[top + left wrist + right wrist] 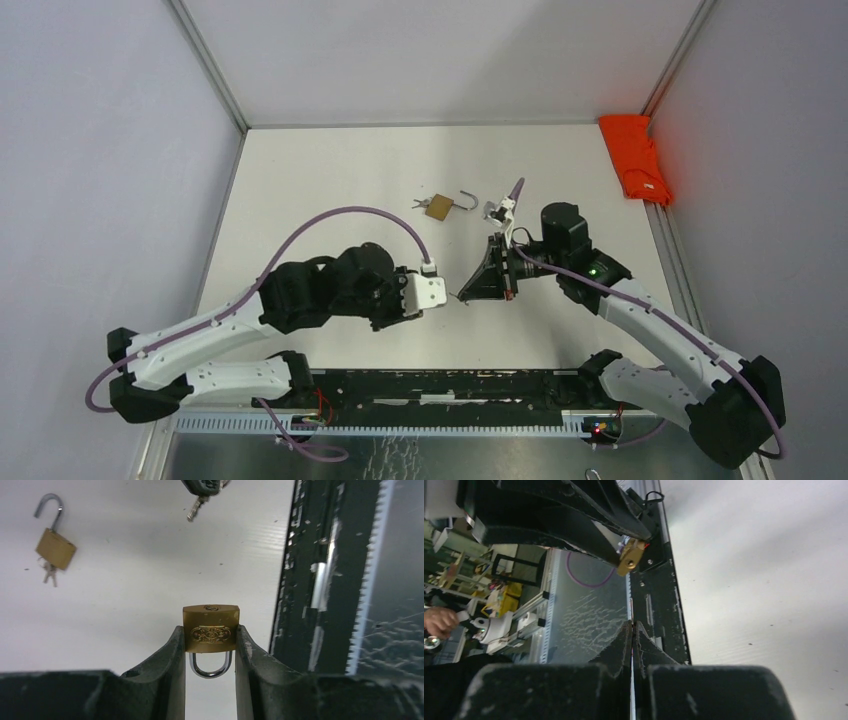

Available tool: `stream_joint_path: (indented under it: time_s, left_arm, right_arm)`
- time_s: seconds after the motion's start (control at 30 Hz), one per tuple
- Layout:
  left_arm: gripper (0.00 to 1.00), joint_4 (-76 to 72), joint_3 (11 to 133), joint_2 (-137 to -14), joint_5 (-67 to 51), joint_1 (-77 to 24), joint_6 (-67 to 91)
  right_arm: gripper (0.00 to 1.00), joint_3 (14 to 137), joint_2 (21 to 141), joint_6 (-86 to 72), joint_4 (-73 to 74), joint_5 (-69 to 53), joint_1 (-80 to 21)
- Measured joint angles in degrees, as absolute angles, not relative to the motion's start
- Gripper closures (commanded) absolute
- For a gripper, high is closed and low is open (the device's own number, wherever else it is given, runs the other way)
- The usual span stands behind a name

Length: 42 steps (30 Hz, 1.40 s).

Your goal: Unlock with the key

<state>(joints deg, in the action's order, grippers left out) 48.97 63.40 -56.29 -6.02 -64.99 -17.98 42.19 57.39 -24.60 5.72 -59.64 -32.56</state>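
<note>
Closest to my left wrist camera, 2 dark fingers (pixel 167 672) of the left tool (pixel 210 632) clamp a brass padlock (pixel 210 620) by its narrow edges. The tool is at a middling spread, the lock's engraved face is to the lens, and its keyhole end points away. Its steel shackle (pixel 211 669) loops back between the fingers. I see the lock held clear of the white bench (pixel 130 580), near the black rail (pixel 305 580) at the front edge.

Opposite it, my right tool (pixel 632 626) is pressed shut on a small silver key (pixel 194 510), whose blade pokes out toward the padlock but stays apart from it. From above, the 2 tools face each other tip to tip with a small gap between them.

Farther back on the bench lies a 2nd padlock (pixel 55 548), its shackle swung open and a bunch of keys (pixel 49 573) hanging from its base. An orange cloth (pixel 635 158) sits at the far right corner.
</note>
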Motion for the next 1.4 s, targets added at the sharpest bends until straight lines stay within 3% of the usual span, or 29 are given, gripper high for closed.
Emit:
stream_joint_path:
  time_s: [0.43, 0.83, 1.4]
  left_arm:
    - [0.98, 50.6, 64.5, -58.7, 13.2, -74.7, -26.7]
    - [0.98, 50.6, 65.5, -60.7, 13.7, -77.7, -26.7]
    - [0.98, 52.2, 66.9, -60.9, 13.4, -77.7, -26.7]
  right_arm:
    - [1.00, 42.4, 64.5, -29.4, 0.2, -61.4, -40.1]
    - [1.00, 47.9, 72.1, -29.1, -0.4, -61.0, -41.3]
    - [1.00, 48.9, 72.9, -27.6, -0.1, -61.2, -41.6]
